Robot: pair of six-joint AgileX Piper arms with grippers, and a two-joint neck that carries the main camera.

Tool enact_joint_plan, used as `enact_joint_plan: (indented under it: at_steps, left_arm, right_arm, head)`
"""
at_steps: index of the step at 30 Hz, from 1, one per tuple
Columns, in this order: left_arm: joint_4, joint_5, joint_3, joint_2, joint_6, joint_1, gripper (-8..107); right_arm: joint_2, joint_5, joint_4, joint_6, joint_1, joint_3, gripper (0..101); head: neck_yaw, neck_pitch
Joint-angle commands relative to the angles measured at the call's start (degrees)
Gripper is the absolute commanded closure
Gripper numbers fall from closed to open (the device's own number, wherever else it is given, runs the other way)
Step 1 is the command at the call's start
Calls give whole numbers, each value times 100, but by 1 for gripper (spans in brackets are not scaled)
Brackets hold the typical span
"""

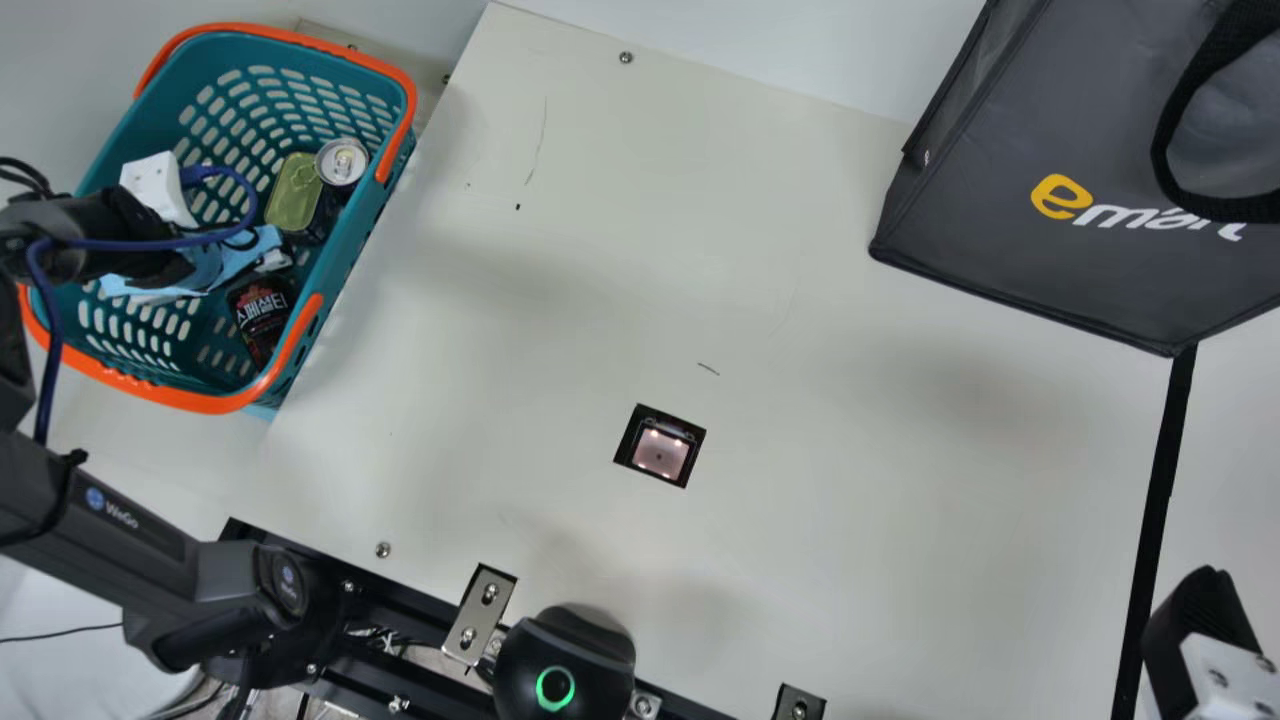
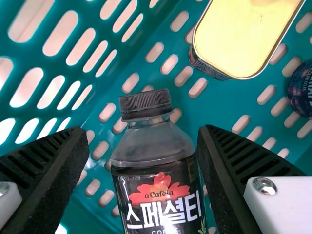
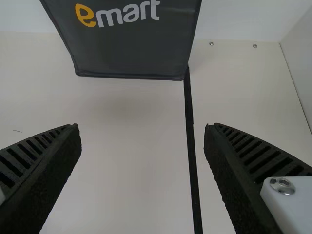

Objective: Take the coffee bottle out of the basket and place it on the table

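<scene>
Coffee bottle (image 2: 158, 204): inside the basket (image 1: 190, 399), near its wall, cap pointing roughly towards the tin (image 2: 243, 34).
Left end effector (image 2: 141, 128): open, one finger on either side of the bottle, gripping nothing; probably placed so that closing will clasp the body.
Right end effector (image 3: 140, 126): open and unloaded over the desk (image 1: 800, 450), likely because one arm suffices.
Can (image 1: 342, 162): beside the tin.
Crumpled light-blue item (image 1: 232, 262): part of the left end effector, close to the bottle in the main view.
Basket rim: raised, so lifting should precede any sideways move.
Dark bag (image 1: 1020, 250): well apart, hardly an obstacle.
</scene>
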Motion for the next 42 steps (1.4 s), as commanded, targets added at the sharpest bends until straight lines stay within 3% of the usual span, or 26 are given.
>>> enact_joint_plan:
  at_steps: [1, 41, 42]
  left_arm:
    - [12, -23, -8, 27, 4, 1, 9]
    - [-171, -644, -227, 895, -99, -93, 9]
    - [-173, -655, -245, 913, -121, -104, 16]
  right_arm:
    - [0, 0, 0, 0, 0, 0, 10]
    - [0, 0, 0, 0, 0, 0, 10]
    - [0, 0, 0, 0, 0, 0, 10]
  head:
    - [23, -148]
    - [23, -148]
    - [23, -148]
